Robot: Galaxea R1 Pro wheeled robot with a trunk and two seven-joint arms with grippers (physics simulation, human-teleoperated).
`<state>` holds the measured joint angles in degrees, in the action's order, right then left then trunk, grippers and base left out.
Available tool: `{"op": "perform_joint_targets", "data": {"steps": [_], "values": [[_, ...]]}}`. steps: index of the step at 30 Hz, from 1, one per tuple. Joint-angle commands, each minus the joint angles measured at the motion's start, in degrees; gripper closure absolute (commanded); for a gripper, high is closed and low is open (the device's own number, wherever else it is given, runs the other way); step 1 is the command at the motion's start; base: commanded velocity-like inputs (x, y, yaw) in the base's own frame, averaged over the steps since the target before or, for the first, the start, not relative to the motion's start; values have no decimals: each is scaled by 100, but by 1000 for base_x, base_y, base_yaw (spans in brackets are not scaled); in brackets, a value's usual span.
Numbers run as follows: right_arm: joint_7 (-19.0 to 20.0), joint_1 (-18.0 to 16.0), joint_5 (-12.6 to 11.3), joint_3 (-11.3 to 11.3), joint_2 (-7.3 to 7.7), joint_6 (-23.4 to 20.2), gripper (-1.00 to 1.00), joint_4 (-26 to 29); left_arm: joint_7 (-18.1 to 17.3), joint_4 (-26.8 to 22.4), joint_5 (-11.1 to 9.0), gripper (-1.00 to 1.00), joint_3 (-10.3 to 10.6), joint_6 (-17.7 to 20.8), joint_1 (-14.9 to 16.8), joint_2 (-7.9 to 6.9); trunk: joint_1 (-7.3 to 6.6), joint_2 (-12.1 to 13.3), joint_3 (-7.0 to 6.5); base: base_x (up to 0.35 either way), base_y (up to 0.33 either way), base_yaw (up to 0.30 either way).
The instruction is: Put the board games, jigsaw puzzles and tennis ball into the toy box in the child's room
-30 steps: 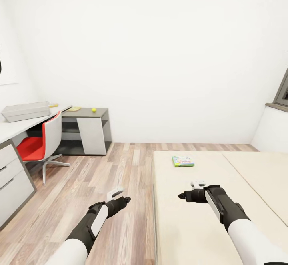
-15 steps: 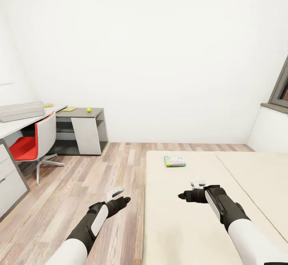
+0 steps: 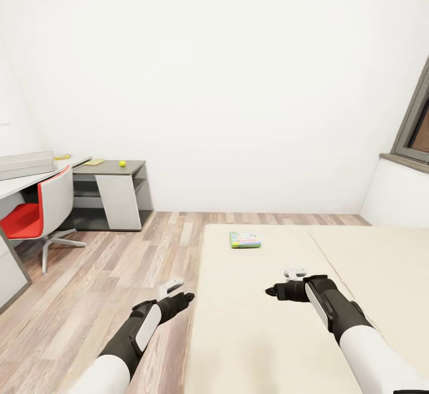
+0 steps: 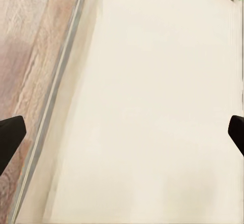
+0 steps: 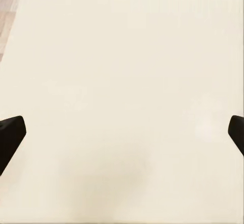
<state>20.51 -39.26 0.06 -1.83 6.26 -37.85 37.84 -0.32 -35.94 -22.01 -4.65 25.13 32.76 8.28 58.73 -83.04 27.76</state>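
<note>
Left tool point(image 3: 179, 293): empty, held out over the floor-side edge of the bed; the left wrist view puts its two fingertips at opposite margins, so the jaws stand wide.
Right tool point(image 3: 280, 284): empty, above the bed point(image 3: 268, 322); the right wrist view has its tips likewise far apart, jaws wide.
Board game point(image 3: 245, 240): one flat green-edged box lies on the bed, well ahead of both tools, untouched.
Second board game on the bed: not identifiable here.
Toy box point(image 3: 27, 164): light grey bin on the long tabletop point(image 3: 18, 184), at the far left; contents cannot be judged from this angle.
Tennis ball point(image 3: 122, 163): rests on the lower dark tabletop, outside the toy box.
Flat yellow item point(image 3: 94, 161): lies near the ball; too small to classify.
Red chair point(image 3: 36, 215): stands at the tabletop.
Progress: judged early; no toy is in hand, and at least the ball and one board game remain to be moved.
</note>
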Motion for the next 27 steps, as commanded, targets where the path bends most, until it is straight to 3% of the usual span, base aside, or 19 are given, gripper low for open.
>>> {"op": "perform_joint_targets", "data": {"steps": [1, 27], "values": [[15, -2, 3, -19, 6, -21, -100, 8, -3, -9, -32, -100, -39, 44, 3, 10, 0, -4, 7, 0, -302, 0], [15, 6, 3, -19, 6, -21, -100, 11, -12, -9, -32, -100, -42, 44, 3, 9, 0, -4, 7, 0, -278, -25]]}}
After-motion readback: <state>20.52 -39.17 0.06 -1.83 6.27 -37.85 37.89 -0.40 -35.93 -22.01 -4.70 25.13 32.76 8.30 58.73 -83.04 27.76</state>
